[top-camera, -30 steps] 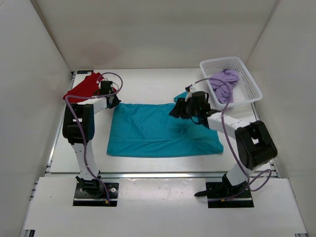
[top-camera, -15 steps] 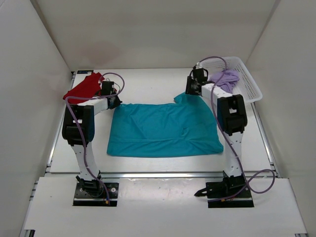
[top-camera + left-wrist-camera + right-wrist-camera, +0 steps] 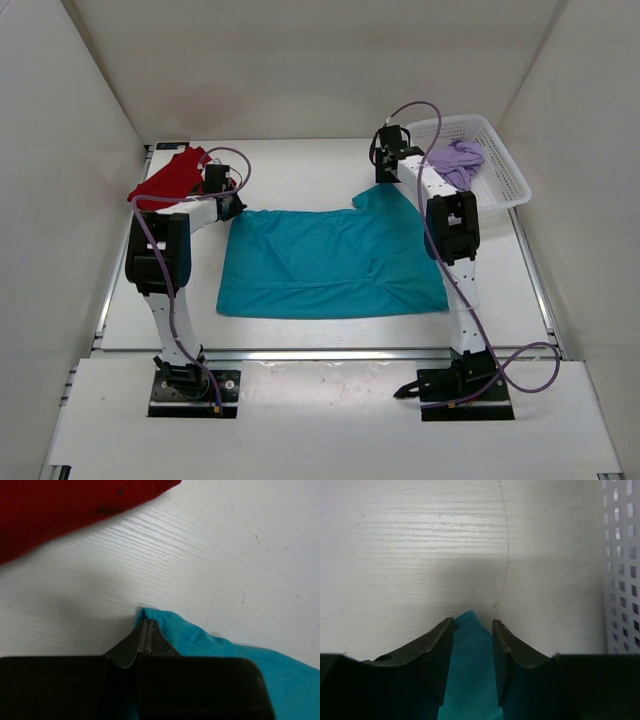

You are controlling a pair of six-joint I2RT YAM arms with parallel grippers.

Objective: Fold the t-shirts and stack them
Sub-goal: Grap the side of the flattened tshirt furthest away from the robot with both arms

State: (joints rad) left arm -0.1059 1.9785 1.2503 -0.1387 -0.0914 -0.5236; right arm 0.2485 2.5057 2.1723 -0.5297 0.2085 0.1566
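Overhead view: teal shirt (image 3: 330, 265) lies spread flat mid-table, evidently laid out for folding. The red shirt (image 3: 172, 178) sits at the far left edge and the lavender shirt (image 3: 455, 160) is bunched in the basket (image 3: 505, 190), only the lavender one still waiting its turn. You have the left pincer (image 3: 228, 205) at the teal shirt's far left corner and the right pincer (image 3: 385, 172) at its far right tip, just beside the basket. My judgement is that you want both far corners in hand for a fold toward the near edge. Left wrist view: the jaws are pressed together on the teal corner, low on the table (image 3: 240, 545), with the red shirt near but apart. Right wrist view: the fingers (image 3: 440, 650) stand spread, the teal tip lies between them, and it is not yet pinched. Against a second ago, your right arm has swung from over the shirt's middle right out to this far tip. The left arm and the shirt have hardly moved.
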